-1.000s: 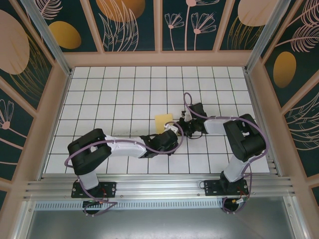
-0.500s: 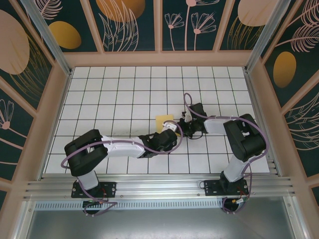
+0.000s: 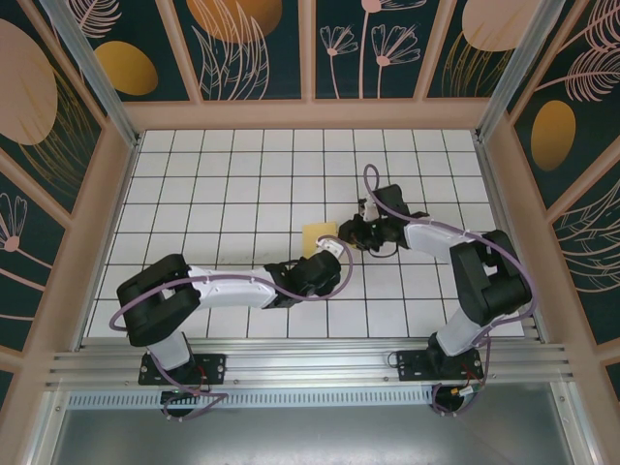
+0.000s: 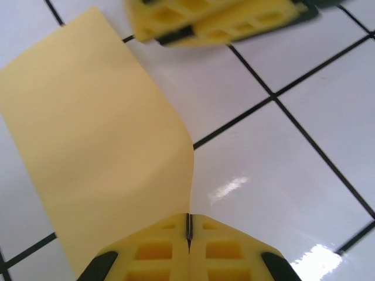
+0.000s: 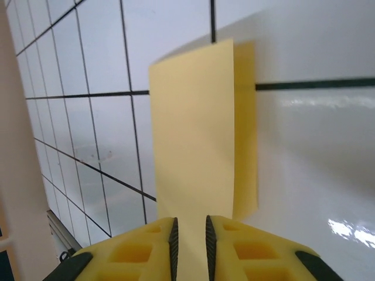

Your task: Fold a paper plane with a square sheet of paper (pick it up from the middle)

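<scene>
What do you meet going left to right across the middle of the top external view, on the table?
Left arm's elbow → yellow sheet of paper → right claw → right arm's elbow.

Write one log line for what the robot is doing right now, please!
step: folding | paper: doubled over, off table | left gripper: pinching paper | right gripper: paper between fingers

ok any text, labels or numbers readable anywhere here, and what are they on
None readable in these views.
The yellow sheet of paper is plain, no print on it.
The left gripper and right gripper finger pads show only moulded recesses, no lettering.
The white grid tiles carry lines only; the wall panels show leaf and flower art, no words.
</scene>
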Robot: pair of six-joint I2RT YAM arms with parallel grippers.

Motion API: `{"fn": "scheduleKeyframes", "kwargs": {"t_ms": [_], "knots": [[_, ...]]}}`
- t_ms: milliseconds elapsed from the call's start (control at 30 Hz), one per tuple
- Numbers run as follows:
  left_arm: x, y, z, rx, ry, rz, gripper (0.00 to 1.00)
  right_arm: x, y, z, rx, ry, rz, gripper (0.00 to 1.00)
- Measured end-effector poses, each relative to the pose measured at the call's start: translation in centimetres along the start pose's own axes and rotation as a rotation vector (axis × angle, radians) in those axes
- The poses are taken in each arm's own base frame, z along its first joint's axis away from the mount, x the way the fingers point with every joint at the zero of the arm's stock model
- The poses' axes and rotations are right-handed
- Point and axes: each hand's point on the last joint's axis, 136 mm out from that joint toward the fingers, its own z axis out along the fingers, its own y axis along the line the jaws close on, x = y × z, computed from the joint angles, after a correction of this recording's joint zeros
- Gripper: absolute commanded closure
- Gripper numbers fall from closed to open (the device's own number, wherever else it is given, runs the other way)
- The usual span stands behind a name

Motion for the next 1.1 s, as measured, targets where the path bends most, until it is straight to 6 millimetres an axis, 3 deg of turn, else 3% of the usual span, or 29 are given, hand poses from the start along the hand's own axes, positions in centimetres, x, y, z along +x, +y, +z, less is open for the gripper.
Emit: {"fn": "scheduleKeyframes", "kwargs": {"t_ms": [167,300,733,833,1100], "knots": [[0.6,0.3,-0.1,0.053,0.022,-0.019,1.0,-1.2,1.1,0.4,-0.029,0.006,-0.04,0.84],[1.1,1.0,-0.1,0.087,0.044,-0.048,1.0,-1.5,0.8,1.9,-0.023,0.047,-0.051,0.85],[1.5,1.3,0.1,0.205,0.086,-0.11,1.0,-0.2,-0.6,6.5,0.065,0.188,-0.104,0.85],[1.5,1.5,0.1,0.219,0.087,-0.12,1.0,0.4,-1.9,7.0,0.113,0.205,-0.099,0.86],[1.5,3.0,0.4,0.232,0.099,-0.165,1.0,0.2,-2.0,7.0,0.132,0.2,-0.129,0.85]]}}
